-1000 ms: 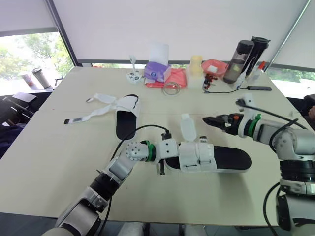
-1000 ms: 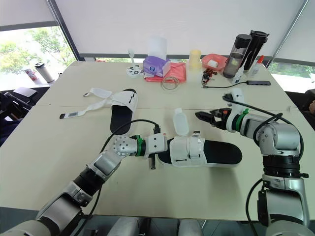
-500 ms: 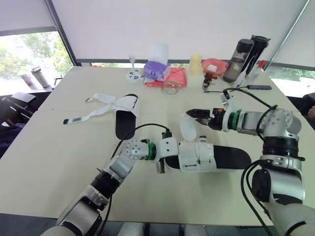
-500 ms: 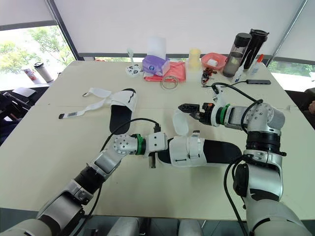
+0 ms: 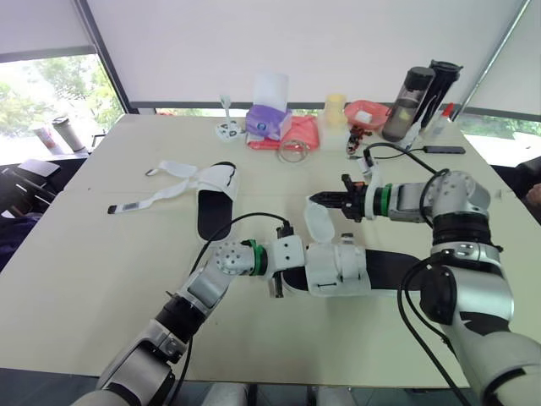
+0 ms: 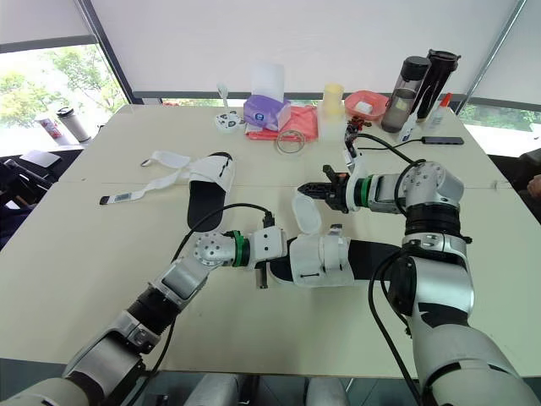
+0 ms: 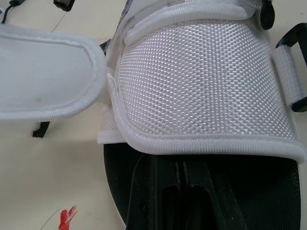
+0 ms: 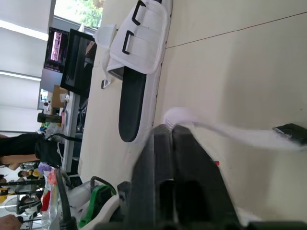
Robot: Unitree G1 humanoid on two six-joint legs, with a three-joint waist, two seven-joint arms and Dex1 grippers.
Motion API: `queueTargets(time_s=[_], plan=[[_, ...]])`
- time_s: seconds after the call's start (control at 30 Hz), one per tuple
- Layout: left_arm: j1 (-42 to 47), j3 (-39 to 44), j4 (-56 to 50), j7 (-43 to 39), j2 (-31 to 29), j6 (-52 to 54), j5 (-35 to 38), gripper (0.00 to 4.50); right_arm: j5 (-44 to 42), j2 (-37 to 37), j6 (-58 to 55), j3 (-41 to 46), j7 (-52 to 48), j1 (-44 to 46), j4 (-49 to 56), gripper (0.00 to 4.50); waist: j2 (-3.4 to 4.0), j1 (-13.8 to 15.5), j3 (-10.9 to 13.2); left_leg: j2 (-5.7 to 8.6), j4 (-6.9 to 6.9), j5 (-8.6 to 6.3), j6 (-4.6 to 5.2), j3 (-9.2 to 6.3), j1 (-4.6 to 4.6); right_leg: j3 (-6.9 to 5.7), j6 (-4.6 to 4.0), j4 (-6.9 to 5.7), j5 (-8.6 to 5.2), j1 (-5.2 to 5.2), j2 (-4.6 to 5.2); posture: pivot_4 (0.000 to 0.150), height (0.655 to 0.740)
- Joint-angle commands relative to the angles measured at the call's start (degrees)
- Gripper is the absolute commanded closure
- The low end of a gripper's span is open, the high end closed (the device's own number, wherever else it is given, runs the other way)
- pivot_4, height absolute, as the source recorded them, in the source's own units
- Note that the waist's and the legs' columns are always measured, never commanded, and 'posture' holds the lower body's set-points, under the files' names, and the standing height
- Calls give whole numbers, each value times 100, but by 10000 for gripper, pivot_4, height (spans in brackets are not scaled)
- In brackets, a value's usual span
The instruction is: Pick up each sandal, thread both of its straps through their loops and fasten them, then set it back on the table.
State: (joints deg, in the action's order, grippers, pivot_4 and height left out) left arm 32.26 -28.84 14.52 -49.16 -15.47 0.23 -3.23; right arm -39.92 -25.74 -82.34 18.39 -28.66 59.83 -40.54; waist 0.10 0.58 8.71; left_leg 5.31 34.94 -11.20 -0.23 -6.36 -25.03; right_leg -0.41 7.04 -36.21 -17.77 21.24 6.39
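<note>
Reaching inward, right gripper (image 5: 316, 200) pinches the upright strap (image 5: 318, 228) in narrow jaws — left gripper (image 5: 281, 282) rests shut under the sandal's upper.

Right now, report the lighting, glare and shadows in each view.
Left eye view: the window on the robot's left is washed out; the table evenly lit, faint shadow under the near sandal. Right wrist view: the right gripper, shut on the strap, shows dark.
</note>
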Motion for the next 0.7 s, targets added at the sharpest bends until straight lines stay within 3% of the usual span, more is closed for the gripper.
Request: queueTargets(time_s=[0.03,0.17,0.33,0.43,0.57,0.7], plan=[[-217,-69,655,214,-163,325,-446,45000,94,-55,151,20,-132,211,-69,44672,0,-1,0,1,0,0,0,0,0,0,0,0,0,0,0,1500,7400],[-249,-70,652,233,-179,309,-440,45000,-47,-123,439,93,-426,-4,635,44672,5,-6,3,1,0,0,0,0,0,4,18,-1,11,4,-4,1500,7400],[-273,-88,631,200,-192,290,-440,45000,52,-485,1971,-693,-1444,-1326,3952,44672,7,1,5,1,0,0,-1,-3,-2,8,26,-1,16,7,-8,1500,7400],[-275,-94,650,159,-208,252,-447,45000,362,-830,2940,-1162,-1892,-2215,5349,44672,8,-5,6,1,0,-1,-2,-2,-4,7,37,0,16,10,-11,1500,7400],[-261,-105,691,122,-223,207,-445,45000,1503,-1401,4921,-1799,-2348,-3290,6208,44672,-3,-6,11,-1,3,-2,-4,-2,-2,5,47,1,20,8,-14,1500,7400],[-236,-142,753,63,-235,150,-446,45000,3297,-2247,8446,-2250,-2820,-4633,5898,44672,-14,11,14,0,4,-2,-5,-1,0,5,60,9,11,4,-12,1500,7400]])
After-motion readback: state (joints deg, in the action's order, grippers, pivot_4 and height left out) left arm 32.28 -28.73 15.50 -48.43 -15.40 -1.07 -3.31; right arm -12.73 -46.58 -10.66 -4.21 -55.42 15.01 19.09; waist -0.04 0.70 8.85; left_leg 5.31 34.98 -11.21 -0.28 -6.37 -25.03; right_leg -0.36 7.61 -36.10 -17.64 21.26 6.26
